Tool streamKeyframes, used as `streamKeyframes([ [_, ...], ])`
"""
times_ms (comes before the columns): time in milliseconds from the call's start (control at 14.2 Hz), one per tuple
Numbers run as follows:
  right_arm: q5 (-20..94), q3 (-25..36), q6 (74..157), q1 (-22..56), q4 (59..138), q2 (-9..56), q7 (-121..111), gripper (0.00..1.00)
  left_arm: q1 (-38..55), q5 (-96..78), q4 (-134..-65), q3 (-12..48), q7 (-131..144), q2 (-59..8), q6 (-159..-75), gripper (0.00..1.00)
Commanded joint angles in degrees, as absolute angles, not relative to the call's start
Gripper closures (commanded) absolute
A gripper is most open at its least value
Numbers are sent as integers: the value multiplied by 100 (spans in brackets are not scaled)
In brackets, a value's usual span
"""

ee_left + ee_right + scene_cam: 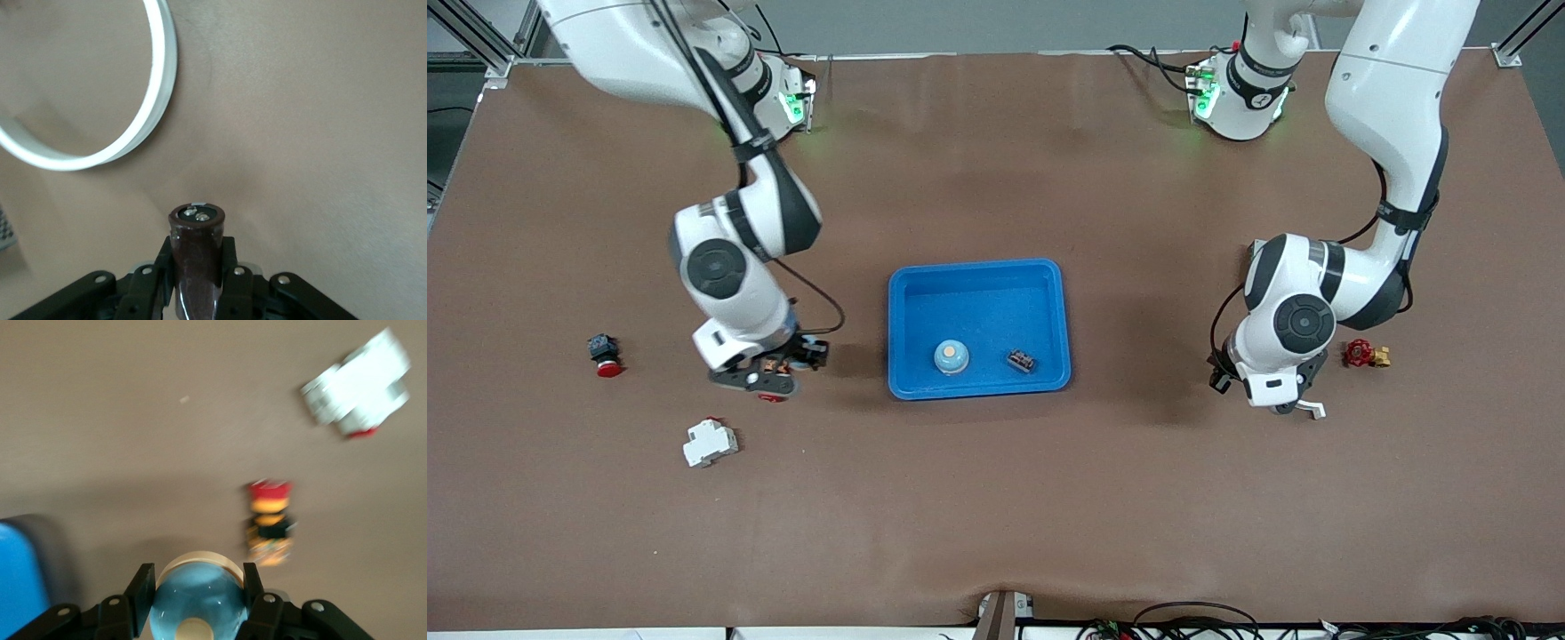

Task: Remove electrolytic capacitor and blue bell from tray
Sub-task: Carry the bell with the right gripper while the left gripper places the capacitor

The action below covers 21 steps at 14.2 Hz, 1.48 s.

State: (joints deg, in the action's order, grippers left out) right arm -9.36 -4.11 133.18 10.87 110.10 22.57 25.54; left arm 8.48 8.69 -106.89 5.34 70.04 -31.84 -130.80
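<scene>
**Both arms loaded, tray already holding a pair**

We're looking at two grippers that each have something in their grasp. The left gripper [195, 283] is clamped on a capacitor [195, 257], a dark brown cylinder with two metal terminals on its end, and it hangs over bare table toward the left arm's end, near a red valve [1366, 355]. A white ring [100, 100] shows in that wrist view too.

Over at the right arm's end, the right gripper [195, 600] grips a bell [195, 600], a pale blue dome with a cream base, squeezed between its black fingers [141, 593]. It sits well above the table just beside the blue tray [898, 329]. Below it we see a small red-capped part [269, 523] and a white breaker [710, 442], the breaker nearer to the front camera. A red push button [605, 355] lies well apart, closer to the table's end.

Inside the tray rest another bell [951, 356] and a second capacitor [1021, 360], side by side, apart.
</scene>
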Motion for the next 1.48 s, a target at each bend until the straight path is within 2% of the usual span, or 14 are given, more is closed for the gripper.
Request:
streamKeyframes([
  [0, -679, -536, 13298, 345, 11162, 2074, 1122, 100, 773, 1019, -10705, 580, 6620, -3304, -13245, 100],
  [141, -335, -519, 13307, -103, 11162, 2083, 66, 100, 695, 1116, -10714, 580, 6425, -3384, -13245, 100],
  [212, -325, -519, 13307, -314, 11162, 2083, -286, 100, 642, 1116, -10705, 589, 6425, -3384, -13245, 85],
  [353, -299, -527, 13315, -605, 11206, 2092, -780, 100, 694, 1116, -10705, 589, 6425, -3358, -13245, 42],
  [424, -194, -536, 13359, -728, 11328, 2083, -939, 100, 703, 1116, -10696, 598, 6434, -3323, -13193, 14],
  [495, 42, -536, 13385, -816, 11407, 2092, -1088, 100, 712, 1116, -10688, 632, 6468, -3279, -13149, 0],
  [636, 578, -519, 13447, -966, 11644, 2083, -1545, 100, 791, 1047, -10609, 737, 6609, -3130, -13000, 0],
  [1060, 615, -501, 14773, -1266, 12471, 2057, -2399, 100, 913, 1046, -9994, 1668, 7917, -3102, -12683, 0],
  [1413, 764, -519, 15134, -1283, 12639, 2118, -2391, 100, 1748, 1046, -9098, 1705, 9288, -3594, -12718, 0],
])
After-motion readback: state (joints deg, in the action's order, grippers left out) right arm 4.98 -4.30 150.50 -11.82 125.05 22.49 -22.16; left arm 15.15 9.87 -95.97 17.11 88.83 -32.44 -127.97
